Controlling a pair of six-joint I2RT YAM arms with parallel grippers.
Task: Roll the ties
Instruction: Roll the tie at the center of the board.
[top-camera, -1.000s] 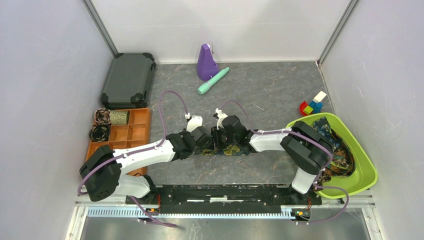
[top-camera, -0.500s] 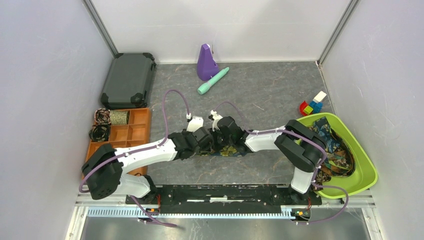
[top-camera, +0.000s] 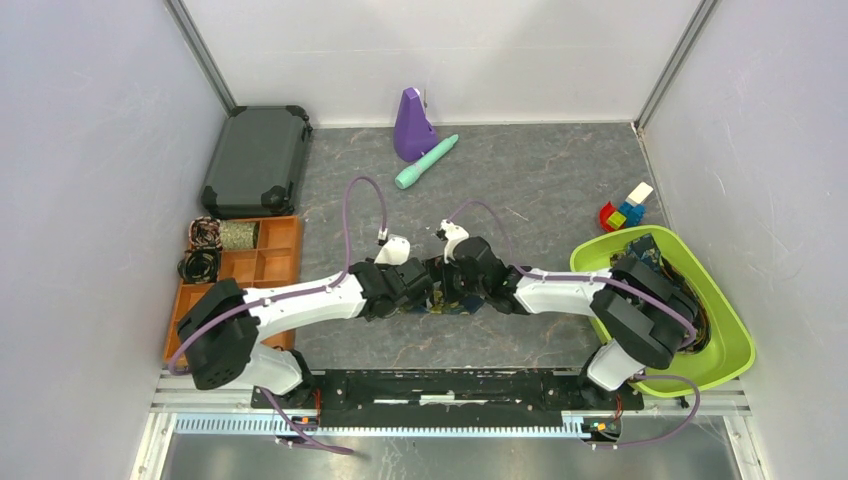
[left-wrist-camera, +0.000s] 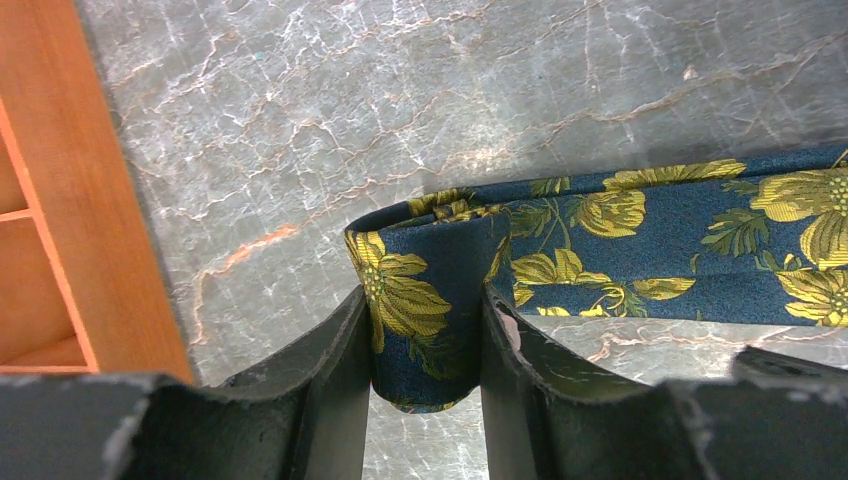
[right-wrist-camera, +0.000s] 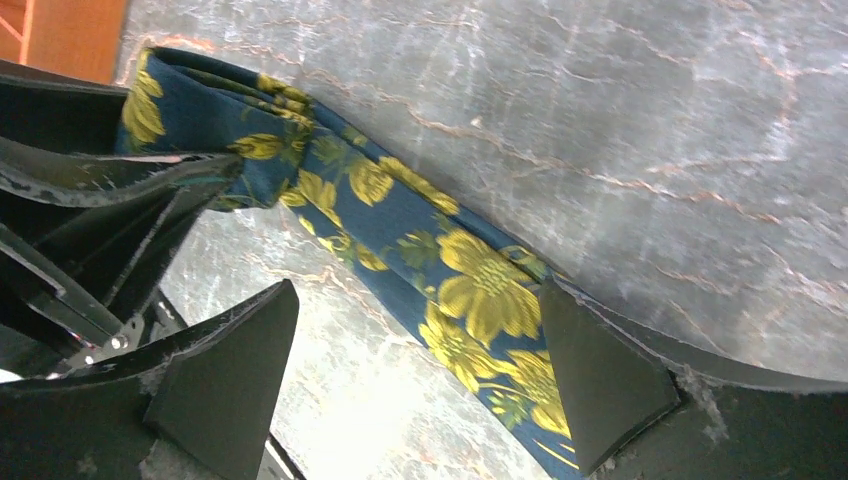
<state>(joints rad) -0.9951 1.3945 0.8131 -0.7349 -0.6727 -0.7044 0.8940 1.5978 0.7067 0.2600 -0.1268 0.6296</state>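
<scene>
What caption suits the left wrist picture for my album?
Left gripper pinching the folded end of a navy, yellow-flowered tie on the marbled grey table.

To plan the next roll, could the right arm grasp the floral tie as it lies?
Probably yes: the right gripper stands open astride the tie; the left gripper pinches only its folded end.

Readable text: none in any view;
Tie (left-wrist-camera: 640, 230): yellow floral print on navy, no letters or numbers;
Dark case (top-camera: 257, 160): any marking too small to tell;
Orange tray (top-camera: 282, 236): nothing legible
</scene>
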